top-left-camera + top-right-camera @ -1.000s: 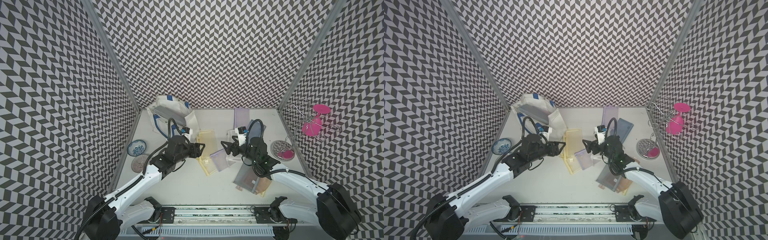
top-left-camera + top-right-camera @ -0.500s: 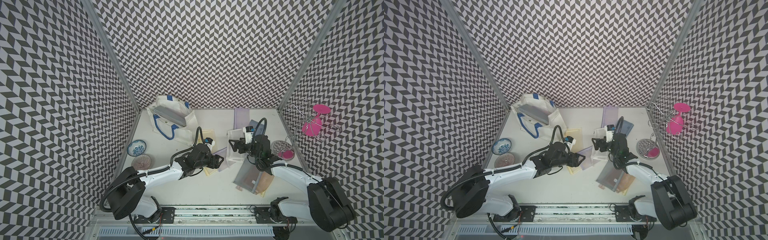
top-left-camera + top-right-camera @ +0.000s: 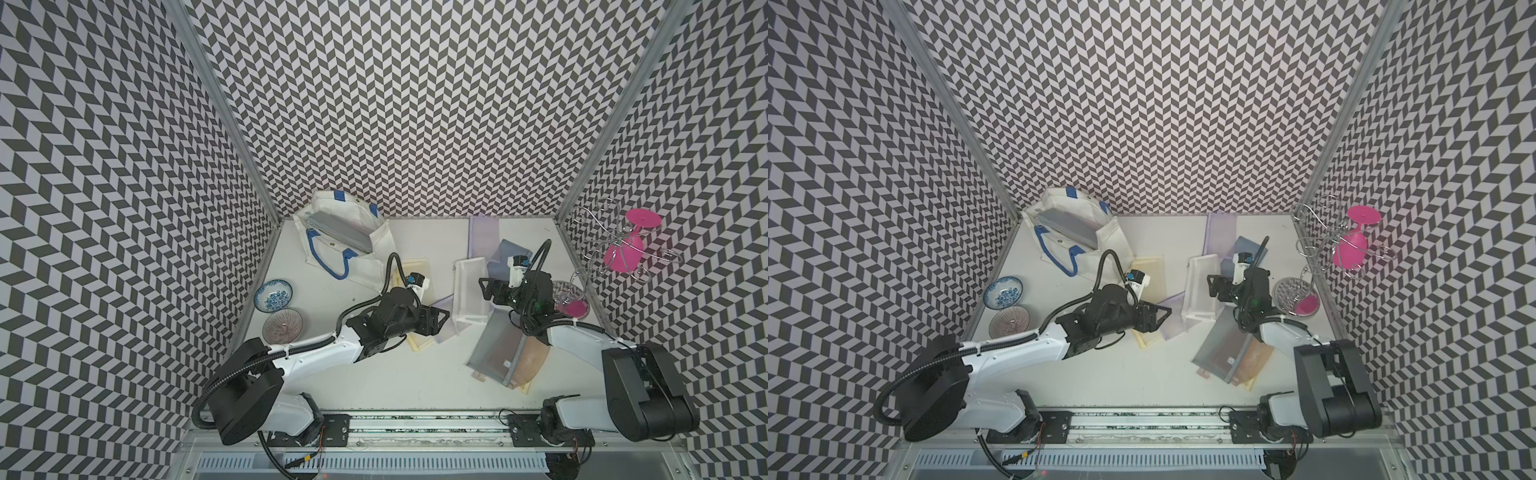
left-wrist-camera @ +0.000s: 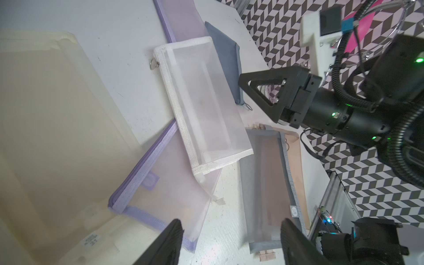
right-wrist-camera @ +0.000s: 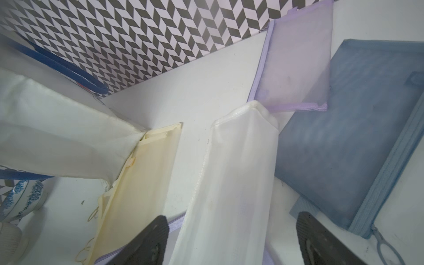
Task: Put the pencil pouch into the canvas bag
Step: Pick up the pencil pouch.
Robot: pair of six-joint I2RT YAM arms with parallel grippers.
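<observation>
Both spread wide and empty, the left gripper and right gripper flank the white mesh pencil pouch mid-table, likely lining up a grasp; the canvas bag gapes far left, awaiting it.

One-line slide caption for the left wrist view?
Open left gripper above the table, where a white pouch overlaps a lilac pouch.

Both top views hang high at six o'clock, peering steeply down over the whole worktop. The left wrist camera skims in close, facing three o'clock. The right wrist camera, closer yet, faces ten o'clock. All four catch the white pouch mid-worktop.
</observation>
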